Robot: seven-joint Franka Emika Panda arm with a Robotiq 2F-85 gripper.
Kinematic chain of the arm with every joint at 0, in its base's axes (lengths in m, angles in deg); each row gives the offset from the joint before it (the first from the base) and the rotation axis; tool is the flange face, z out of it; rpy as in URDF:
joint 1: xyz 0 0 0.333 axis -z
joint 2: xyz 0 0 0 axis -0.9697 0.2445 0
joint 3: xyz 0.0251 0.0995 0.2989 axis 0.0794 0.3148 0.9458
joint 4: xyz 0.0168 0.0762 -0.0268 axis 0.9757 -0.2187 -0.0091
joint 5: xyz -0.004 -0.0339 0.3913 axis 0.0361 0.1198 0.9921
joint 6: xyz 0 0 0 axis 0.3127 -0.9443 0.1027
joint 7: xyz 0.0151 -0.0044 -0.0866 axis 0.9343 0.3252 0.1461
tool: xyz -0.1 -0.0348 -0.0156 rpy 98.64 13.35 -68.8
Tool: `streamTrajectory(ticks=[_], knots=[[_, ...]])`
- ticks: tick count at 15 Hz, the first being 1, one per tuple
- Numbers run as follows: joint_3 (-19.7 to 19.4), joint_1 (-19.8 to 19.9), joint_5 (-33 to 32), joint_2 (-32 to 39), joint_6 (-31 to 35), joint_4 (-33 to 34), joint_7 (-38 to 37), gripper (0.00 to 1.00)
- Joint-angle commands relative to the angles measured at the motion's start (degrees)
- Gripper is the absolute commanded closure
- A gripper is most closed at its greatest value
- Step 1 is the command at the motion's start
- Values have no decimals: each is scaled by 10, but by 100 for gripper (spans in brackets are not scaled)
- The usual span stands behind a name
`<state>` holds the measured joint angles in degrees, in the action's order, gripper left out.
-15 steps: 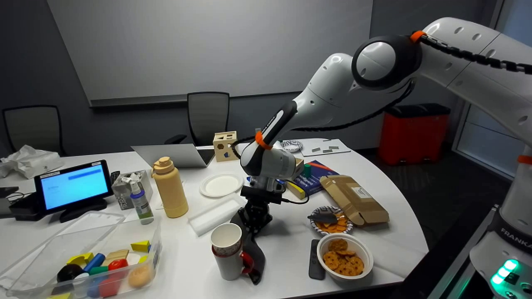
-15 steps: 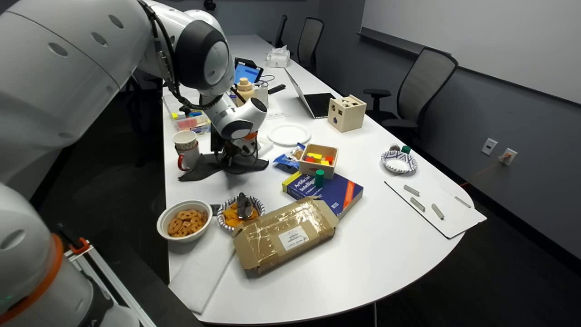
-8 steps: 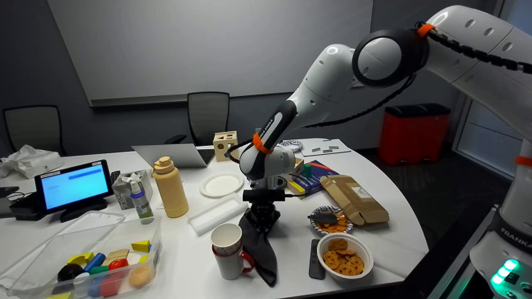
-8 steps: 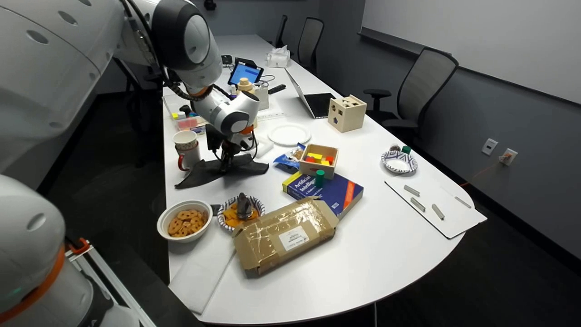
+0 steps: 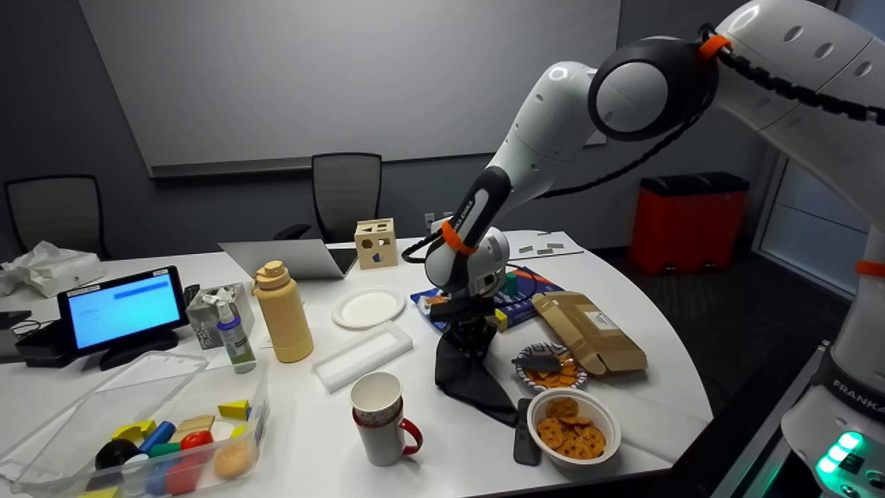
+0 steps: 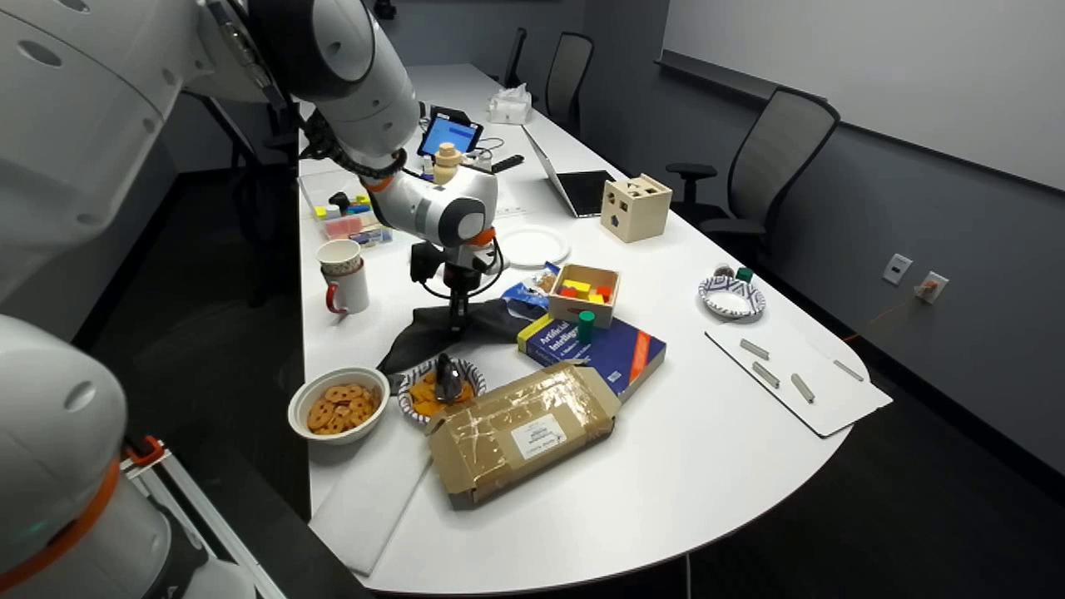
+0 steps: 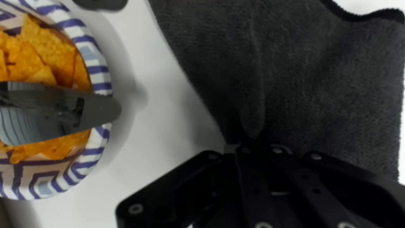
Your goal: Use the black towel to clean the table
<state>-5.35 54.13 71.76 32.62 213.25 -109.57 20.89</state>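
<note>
The black towel (image 5: pixel 473 391) lies spread and bunched on the white table (image 5: pixel 311 429). It also shows in an exterior view (image 6: pixel 420 337) and fills much of the wrist view (image 7: pixel 303 79). My gripper (image 7: pixel 258 144) points down and is shut on a pinched fold of the towel; the fingertips are partly lost in the dark cloth. In both exterior views the gripper (image 5: pixel 469 342) (image 6: pixel 458 320) stands low over the table. One towel end reaches the black remote (image 5: pixel 525 436); the other end is by the blue snack bag (image 6: pixel 528 293) and the book (image 6: pixel 599 353).
A chip bowl (image 7: pixel 57 63) with a dark clip stands close beside the towel. A cookie bowl (image 5: pixel 574 427) and cardboard box (image 5: pixel 588 335) are near it. Stacked cups (image 5: pixel 384 429), a white tray (image 5: pixel 363 356), a plate (image 5: pixel 368 308) and a tan bottle (image 5: pixel 282 315) stand on the other side.
My gripper has dragged the towel away from the stacked cups, toward the chip bowl, snack bag and book. The towel's trailing end has swung round to the remote. The other objects have not moved.
</note>
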Motion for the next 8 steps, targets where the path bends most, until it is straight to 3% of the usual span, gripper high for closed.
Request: streamTrajectory(ticks=[1, 8], knots=[[2, 20, -14, 27, 47, 1, -19, 99], [125, 87, 43, 6, -5, -30, 117, 99]])
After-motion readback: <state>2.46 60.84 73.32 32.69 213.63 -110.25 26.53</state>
